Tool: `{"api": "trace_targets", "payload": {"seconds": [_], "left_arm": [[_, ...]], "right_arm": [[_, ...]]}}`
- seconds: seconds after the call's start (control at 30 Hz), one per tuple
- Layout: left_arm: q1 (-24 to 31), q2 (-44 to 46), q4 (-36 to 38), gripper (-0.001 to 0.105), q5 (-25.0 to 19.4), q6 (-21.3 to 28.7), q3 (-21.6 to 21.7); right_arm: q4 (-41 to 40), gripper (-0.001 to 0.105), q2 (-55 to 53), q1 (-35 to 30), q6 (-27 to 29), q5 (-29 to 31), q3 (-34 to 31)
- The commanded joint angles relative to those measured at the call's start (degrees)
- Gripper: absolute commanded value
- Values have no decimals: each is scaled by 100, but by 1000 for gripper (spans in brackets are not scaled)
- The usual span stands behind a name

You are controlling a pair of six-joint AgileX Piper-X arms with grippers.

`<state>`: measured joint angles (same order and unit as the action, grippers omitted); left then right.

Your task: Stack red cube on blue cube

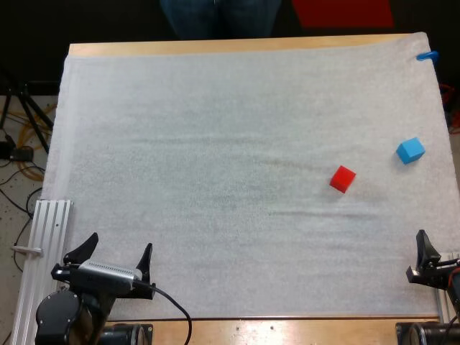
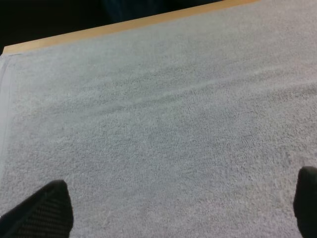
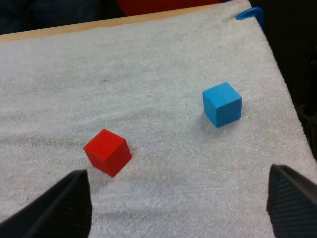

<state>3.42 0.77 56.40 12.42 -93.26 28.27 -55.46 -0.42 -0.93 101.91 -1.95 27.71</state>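
A white mat [image 1: 215, 144] covers the wooden table [image 1: 215, 47]. A person's legs [image 1: 219, 18] stand beyond its far edge; a metal rail [image 1: 44, 244] lies at the mat's near-left corner.

No text, label, brand, number or sign is readable here (the red cube [image 1: 343, 179], the blue cube [image 1: 410, 150] and the white mat [image 1: 215, 144] show plain, unmarked faces).

We are in a robot lab, it seems. We see a table [image 1: 237, 47] with a white mat [image 1: 215, 144], a metal rail [image 1: 44, 244] beside it, and a tripod [image 1: 36, 118] with cables [image 1: 27, 171] on the floor. A person [image 1: 219, 18] is at the far side.
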Motion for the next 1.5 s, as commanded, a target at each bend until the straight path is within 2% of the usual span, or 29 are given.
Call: {"api": "trace_targets", "payload": {"seconds": [0.0, 0.9, 1.03, 1.23, 1.33, 1.47], "left_arm": [[14, 794, -51, 87, -17, -74, 8], [14, 794, -51, 87, -17, -74, 8], [14, 779, -51, 87, -20, -203, 47], [-25, 429, -51, 87, 68, -477, 402], [-241, 73, -51, 87, 267, -476, 668], [-777, -560, -51, 87, 317, -476, 1067]], "right_arm": [[6, 71, -260, -9, -2, 33, 49], [6, 71, -247, -9, -16, 33, 49], [-14, 71, -215, -9, -16, 33, 60], [-59, 71, 145, -9, -16, 5, 420], [-107, 71, 525, -9, -16, -198, 692], [-134, 71, 1041, -9, -16, -487, 1065]]}}
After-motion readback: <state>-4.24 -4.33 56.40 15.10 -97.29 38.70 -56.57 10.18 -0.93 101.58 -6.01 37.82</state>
